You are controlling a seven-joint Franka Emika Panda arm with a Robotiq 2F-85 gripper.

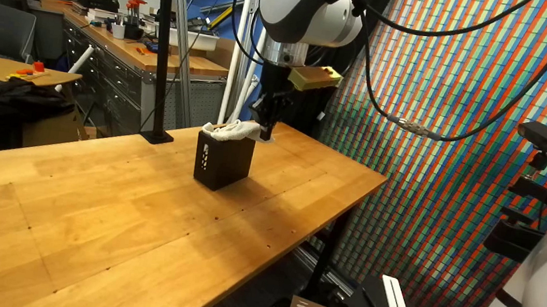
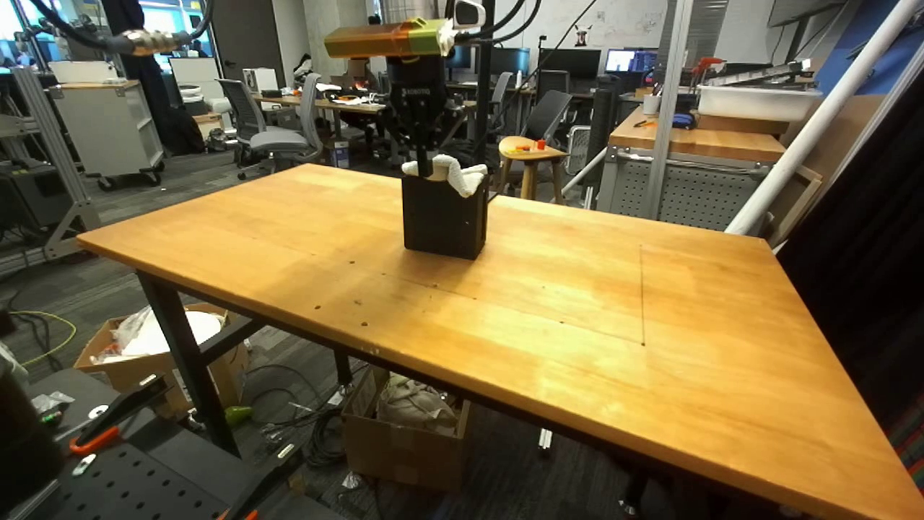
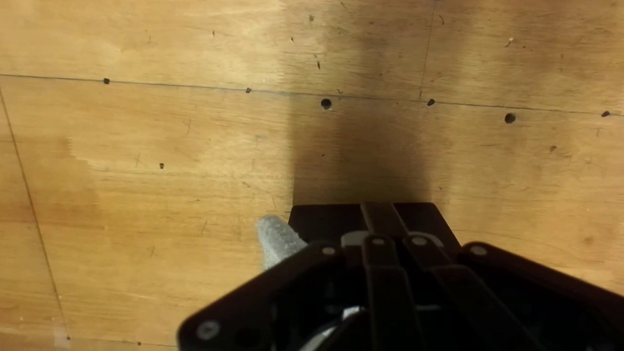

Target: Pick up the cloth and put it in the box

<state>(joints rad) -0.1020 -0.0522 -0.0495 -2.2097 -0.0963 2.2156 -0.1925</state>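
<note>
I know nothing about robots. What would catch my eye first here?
Probably the bright, multicoloured backdrop on the right in an exterior view, beyond the wooden table. Next, the rumpled white cloth lying across the top of the small black box on that table, in both exterior views. Right there, a black gripper reaches down to the cloth.

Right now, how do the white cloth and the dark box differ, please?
The cloth is white, the box nearly black. The cloth is rumpled; the box has flat sides and straight edges. The cloth lies across the box's top, whereas the box stands upright on the table. Both show only partly in the wrist view.
</note>
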